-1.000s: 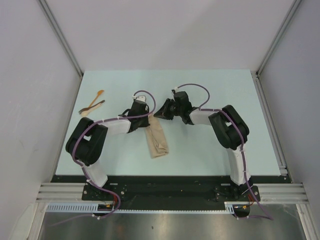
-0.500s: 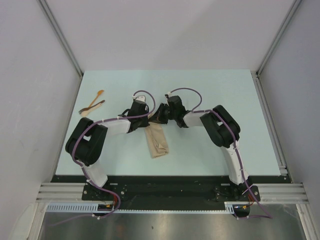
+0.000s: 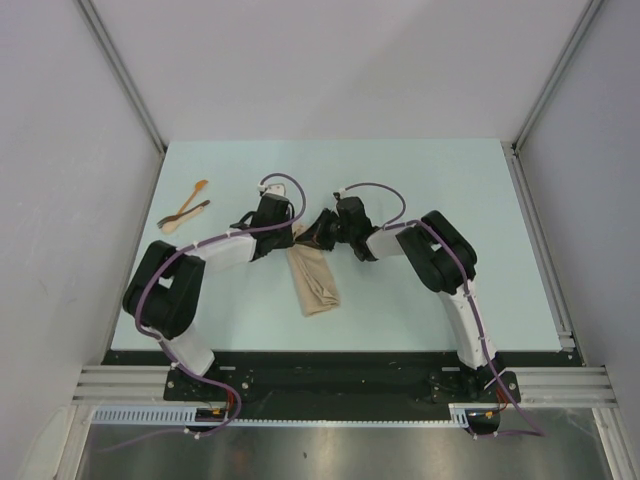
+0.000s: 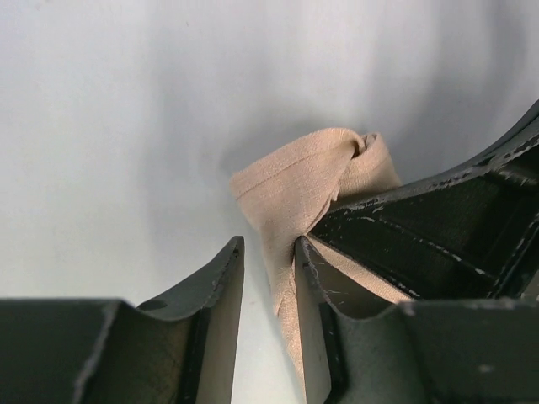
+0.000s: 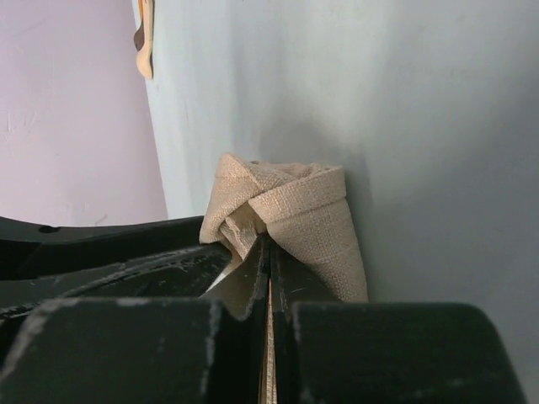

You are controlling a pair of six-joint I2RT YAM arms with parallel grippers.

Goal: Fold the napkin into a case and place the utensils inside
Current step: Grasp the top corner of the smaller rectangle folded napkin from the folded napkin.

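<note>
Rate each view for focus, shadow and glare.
Top external: even light, sharp, faint shadows on the table. Left wrist: soft shadow rings the napkin; near fingers slightly soft. Right wrist: weave crisp, utensils blurred at the edge, no glare.

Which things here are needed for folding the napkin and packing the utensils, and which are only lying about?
For the job: napkin, folded narrow; wooden spoon; darker utensil beside it.
Only lying about: no loose thing that I can see; just the table.
</note>
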